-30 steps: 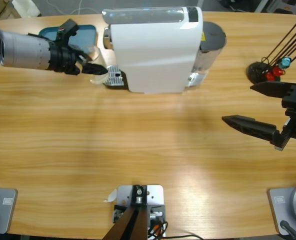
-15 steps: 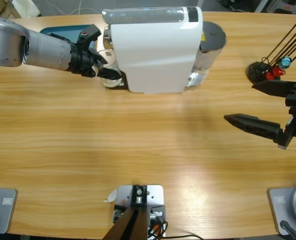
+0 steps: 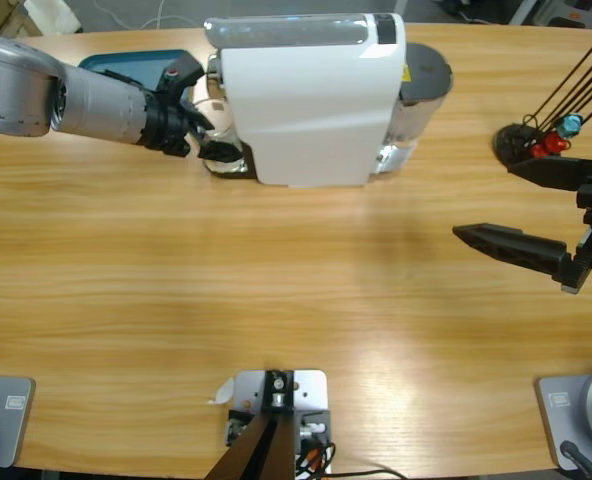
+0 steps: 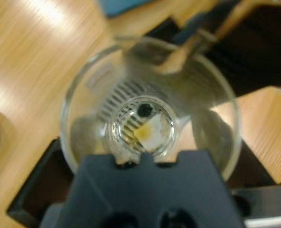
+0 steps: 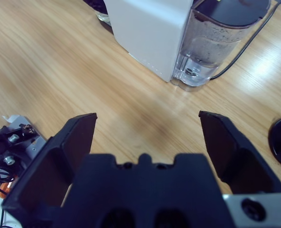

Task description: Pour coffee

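A small clear drinking glass fills the left wrist view, seen from above, with my left gripper opening around it. Its bottom shows no dark liquid, so the coffee is not in view. Through the glass I see the slotted metal drip tray. In the high view my left gripper is around the glass at the left end of the big white coffee machine, over the drip tray. My right gripper hovers open over the table's right side, holding nothing; it also shows in the right wrist view.
A teal tray lies behind the left arm at the table's far edge. The machine's clear water tank stands at its right end. A black base with thin rods sits at far right, near the right gripper.
My left arm has carried the glass to the right, from beside the drip tray onto it at the machine. The right gripper has drifted slightly right.
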